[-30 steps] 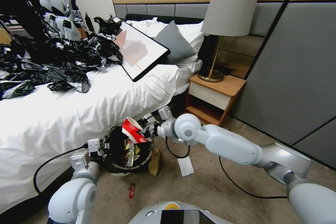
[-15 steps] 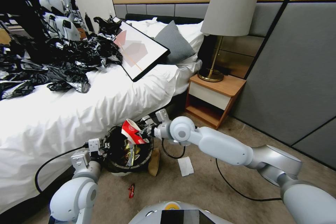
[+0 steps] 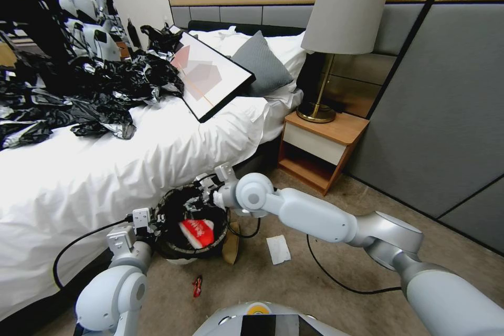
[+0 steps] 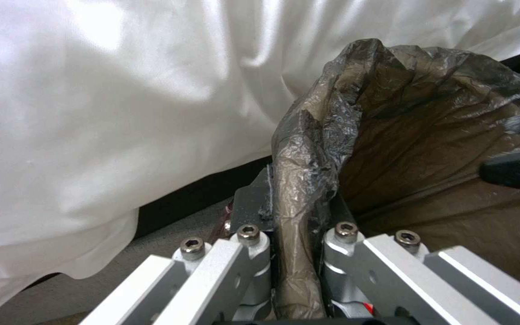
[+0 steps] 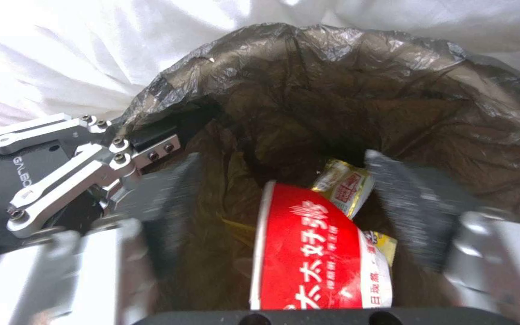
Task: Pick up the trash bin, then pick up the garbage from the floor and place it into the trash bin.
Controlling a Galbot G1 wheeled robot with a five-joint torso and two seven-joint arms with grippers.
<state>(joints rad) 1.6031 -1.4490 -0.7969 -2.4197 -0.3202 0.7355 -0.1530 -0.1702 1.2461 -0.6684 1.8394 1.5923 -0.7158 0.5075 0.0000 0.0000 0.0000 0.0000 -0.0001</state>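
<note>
Trash bin (image 3: 168, 248) gripped beside bed (image 3: 105, 168).
Left pincer (image 4: 293, 253) clamps the bag-lined rim; right pincer (image 5: 284, 198), fingers spread, hangs over a red-and-white cup (image 5: 314, 257) inside.

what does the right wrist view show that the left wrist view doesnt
Right wrist view alone: the red-and-white cup and a yellow wrapper lying inside the trash bin, between the open right gripper fingers. Left wrist view alone: a strip of carpet below. Both: the left gripper shut on the bin's bagged rim, the dark liner and the white bedsheet.
</note>
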